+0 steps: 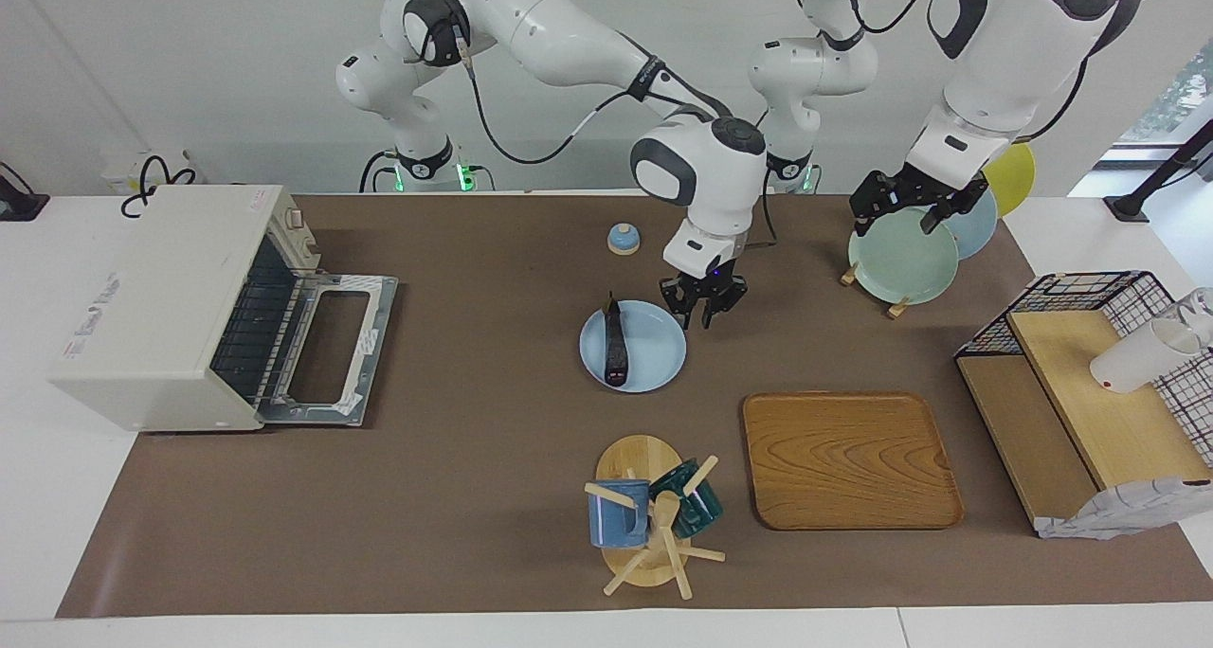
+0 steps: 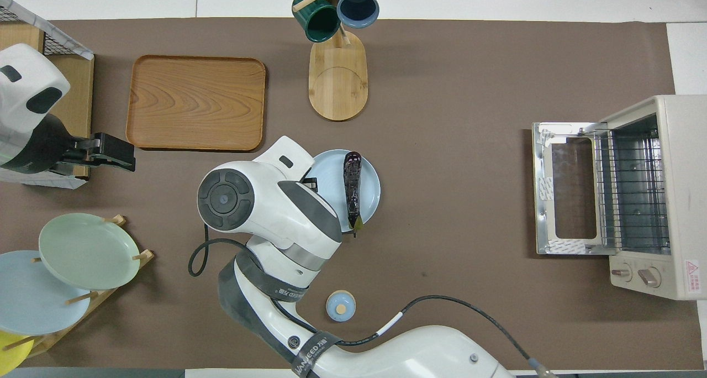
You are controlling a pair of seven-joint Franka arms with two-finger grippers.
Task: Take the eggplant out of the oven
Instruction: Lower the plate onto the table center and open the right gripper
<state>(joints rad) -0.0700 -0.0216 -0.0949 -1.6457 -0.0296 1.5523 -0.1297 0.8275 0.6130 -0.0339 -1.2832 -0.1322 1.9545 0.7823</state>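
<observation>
The dark purple eggplant (image 1: 614,345) (image 2: 351,187) lies on a light blue plate (image 1: 656,356) (image 2: 369,183) in the middle of the table, its green stem end toward the robots. The off-white oven (image 1: 161,297) (image 2: 682,190) stands at the right arm's end of the table. Its door (image 1: 332,350) (image 2: 563,187) is folded down flat and its wire rack (image 2: 635,190) is bare. My right gripper (image 1: 706,313) is open and empty, low beside the plate's rim; in the overhead view its own arm hides it. My left gripper (image 1: 900,214) (image 2: 113,152) is open and waits high over the table between the wooden tray and the plate rack.
A wooden tray (image 1: 848,459) and a mug tree (image 1: 644,515) with two mugs lie farther from the robots than the plate. A small blue knobbed lid (image 1: 623,239) sits nearer to them. A plate rack (image 1: 900,255) and a black wire basket (image 1: 1090,297) stand at the left arm's end.
</observation>
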